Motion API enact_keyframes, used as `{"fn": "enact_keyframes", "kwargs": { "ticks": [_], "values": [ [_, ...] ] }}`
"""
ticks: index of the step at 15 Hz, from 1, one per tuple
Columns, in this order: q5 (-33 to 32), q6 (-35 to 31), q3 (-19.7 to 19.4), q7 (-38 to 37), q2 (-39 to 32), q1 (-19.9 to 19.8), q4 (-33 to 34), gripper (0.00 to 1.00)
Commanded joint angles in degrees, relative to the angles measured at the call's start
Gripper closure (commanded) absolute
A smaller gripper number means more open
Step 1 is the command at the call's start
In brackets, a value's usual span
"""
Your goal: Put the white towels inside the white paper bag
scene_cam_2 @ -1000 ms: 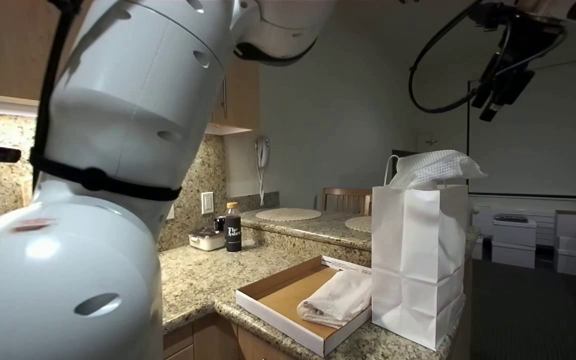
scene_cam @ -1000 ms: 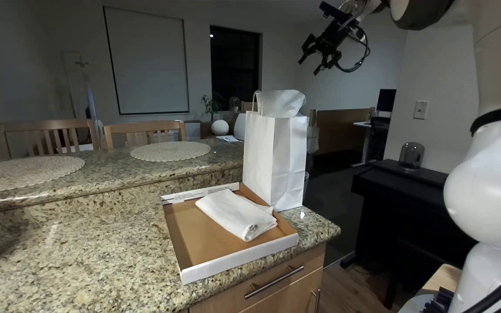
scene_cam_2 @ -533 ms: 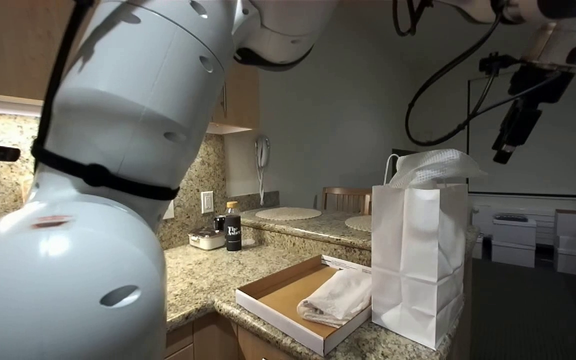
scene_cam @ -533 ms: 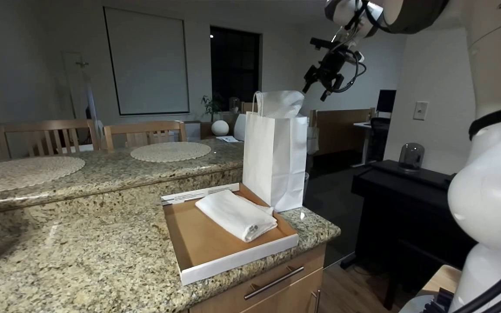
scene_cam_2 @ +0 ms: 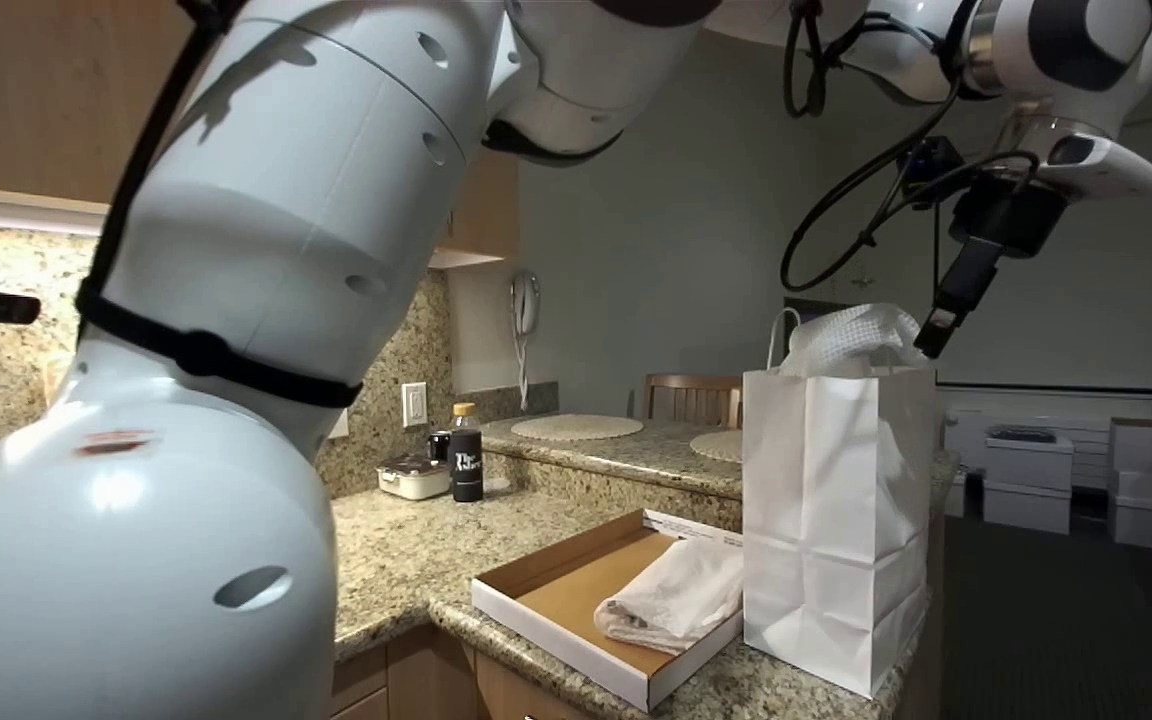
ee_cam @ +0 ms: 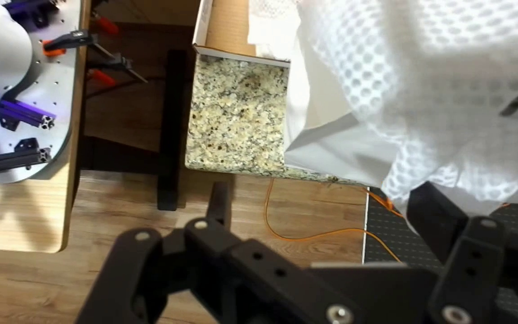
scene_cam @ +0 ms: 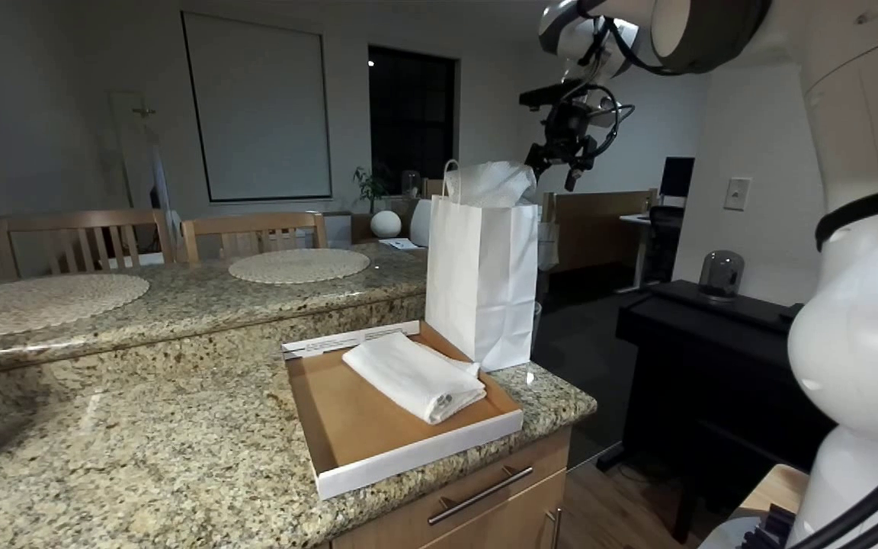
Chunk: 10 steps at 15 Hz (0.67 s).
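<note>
The claw (ee_cam: 326, 211) hangs tilted just beside the mouth of the white paper bag (scene_cam: 479, 282), empty, its 2 fingers (ee_cam: 220, 204) spread wide apart. In the wrist view, 1 finger overlaps the lower edge of a bunched white mesh-textured towel (scene_cam_2: 851, 340); whether they touch cannot be told for sure. That towel pokes up out of the bag, its lower part hidden inside. The bag stands upright on the granite table (scene_cam: 142, 442), near the table's end. Next to its base lies a shallow cardboard tray (scene_cam: 355, 419), brown within and white outside, and in it a folded white towel (scene_cam: 412, 374), set at a slant. Farther out, 2 round woven placemats (scene_cam: 299, 264) lie on the raised ledge (scene_cam: 203, 297), with 2 wooden chairs (scene_cam: 256, 223) past them. In an exterior view, a dark bottle (scene_cam_2: 466, 455) with a yellow cap stands beside a lidded container (scene_cam_2: 413, 480).
</note>
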State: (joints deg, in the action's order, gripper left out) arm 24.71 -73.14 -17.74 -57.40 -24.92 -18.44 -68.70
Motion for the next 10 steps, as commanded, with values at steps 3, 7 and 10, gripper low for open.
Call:
{"fn": "enact_keyframes", "kwargs": {
  "ticks": [3, 7, 10],
  "values": [
    [1.0, 4.5, 1.7, 0.9, -0.5, -0.2, 4.8, 0.0],
    [5.1, -0.5, 4.1, 5.1, 1.0, 0.2, 4.9, 0.0],
    [7.2, -3.7, 4.9, 7.9, 2.3, 0.5, 5.1, 0.0]
  ]
}}
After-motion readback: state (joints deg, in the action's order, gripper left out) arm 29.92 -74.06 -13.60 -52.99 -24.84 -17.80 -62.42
